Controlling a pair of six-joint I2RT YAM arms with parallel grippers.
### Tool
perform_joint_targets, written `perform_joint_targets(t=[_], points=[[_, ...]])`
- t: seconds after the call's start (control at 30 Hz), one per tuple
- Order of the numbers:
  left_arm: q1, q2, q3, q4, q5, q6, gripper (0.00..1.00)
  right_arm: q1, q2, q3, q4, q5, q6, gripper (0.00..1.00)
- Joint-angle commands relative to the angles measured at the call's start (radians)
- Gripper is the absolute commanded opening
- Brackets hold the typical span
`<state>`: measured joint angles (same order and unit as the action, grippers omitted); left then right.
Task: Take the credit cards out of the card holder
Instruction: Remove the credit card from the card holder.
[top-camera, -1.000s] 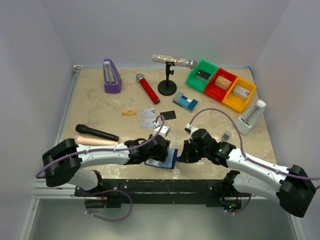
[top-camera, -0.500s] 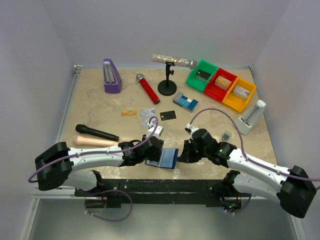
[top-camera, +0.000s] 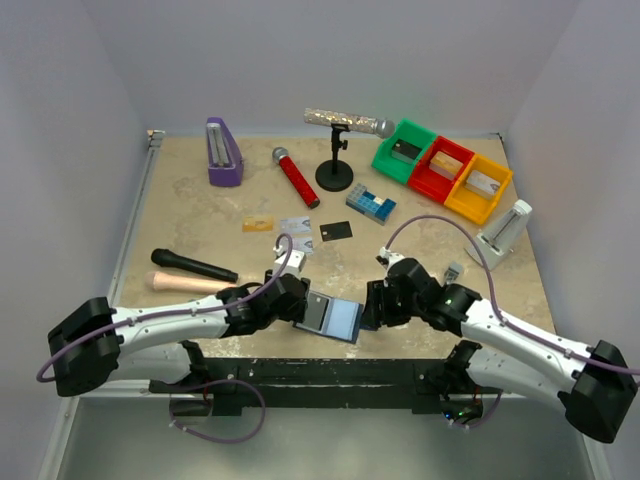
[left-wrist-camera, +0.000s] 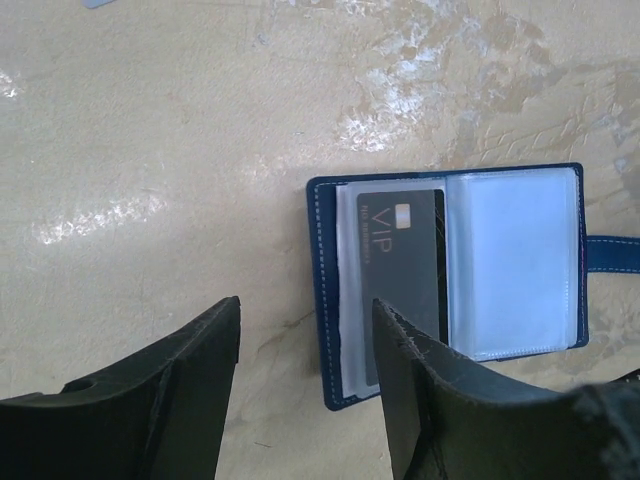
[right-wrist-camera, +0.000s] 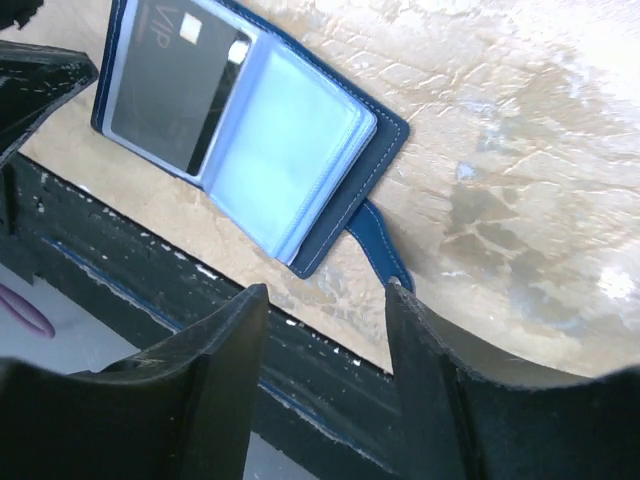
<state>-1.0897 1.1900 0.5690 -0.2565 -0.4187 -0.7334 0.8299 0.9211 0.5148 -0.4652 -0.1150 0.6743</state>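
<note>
Tabletop (top-camera: 190, 215) first: you are partway through, by my reading, not finished. At its near edge, between the two arms, the card holder (top-camera: 333, 320) lies spread open and flat with its clear sleeves facing up, so the opening step is done. The left gripper (left-wrist-camera: 305, 330) hovers just left of the holder with its jaws apart and nothing between them. The right gripper (right-wrist-camera: 325, 300) hangs just to the holder's right, jaws likewise spread and empty, with the closure tab (right-wrist-camera: 385, 255) lying on the table in front of them. Neither one touches the holder that you can see. Toward the middle of the table, well apart from the holder, at least three credit cards lie loose in a row: a gold card (top-camera: 258, 224), a silver card (top-camera: 295, 224) and a dark card (top-camera: 336, 231); a cable crosses that spot, so you cannot rule out another beneath it. What is left shows in the left wrist view: a dark VIP card (left-wrist-camera: 400, 265) sits inside the left sleeve, while the right sleeve (left-wrist-camera: 510, 265) looks empty. Sleeves underneath are hidden, so check them.
</note>
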Motion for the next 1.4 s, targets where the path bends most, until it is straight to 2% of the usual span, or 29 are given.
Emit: perform_joint_targets(t=[0.0, 0.07, 0.1, 0.13, 0.23, 0.3, 0.37, 0.53, 0.6, 0.73, 0.93, 1.23, 1.37], points=[[0.028, -0.065, -0.029, 0.037, 0.0, -0.023, 0.59, 0.0, -0.068, 0.122, -0.151, 0.112, -0.022, 0.56], [0.037, -0.088, -0.05, 0.074, 0.021, -0.024, 0.58, 0.0, -0.099, 0.143, -0.161, 0.124, -0.03, 0.56], [0.04, -0.101, -0.061, 0.1, 0.038, -0.023, 0.57, 0.0, -0.109, 0.148, -0.141, 0.118, -0.035, 0.52], [0.045, -0.116, -0.082, 0.149, 0.053, -0.023, 0.55, 0.0, -0.117, 0.145, -0.109, 0.077, -0.041, 0.48], [0.054, -0.147, -0.138, 0.3, 0.11, -0.031, 0.48, 0.0, -0.073, 0.123, 0.051, -0.044, -0.019, 0.24], [0.068, -0.153, -0.162, 0.364, 0.148, -0.041, 0.42, 0.0, 0.01, 0.129, 0.123, -0.098, 0.007, 0.19], [0.083, -0.152, -0.172, 0.413, 0.188, -0.041, 0.37, 0.0, 0.114, 0.134, 0.207, -0.153, 0.04, 0.19], [0.1, -0.118, -0.186, 0.5, 0.228, -0.024, 0.24, 0.0, 0.272, 0.091, 0.454, -0.219, 0.159, 0.28], [0.106, -0.093, -0.179, 0.499, 0.225, -0.032, 0.18, 0.0, 0.327, 0.088, 0.514, -0.232, 0.191, 0.29], [0.111, -0.047, -0.188, 0.516, 0.225, -0.046, 0.14, 0.0, 0.426, 0.088, 0.592, -0.256, 0.235, 0.3], [0.111, -0.007, -0.213, 0.557, 0.23, -0.072, 0.11, 0.0, 0.516, 0.085, 0.625, -0.264, 0.263, 0.31], [0.111, -0.013, -0.238, 0.513, 0.196, -0.101, 0.08, 0.0, 0.567, 0.06, 0.631, -0.245, 0.278, 0.33], [0.109, -0.021, -0.28, 0.546, 0.201, -0.129, 0.08, 0.0, 0.585, 0.048, 0.642, -0.235, 0.292, 0.35]])
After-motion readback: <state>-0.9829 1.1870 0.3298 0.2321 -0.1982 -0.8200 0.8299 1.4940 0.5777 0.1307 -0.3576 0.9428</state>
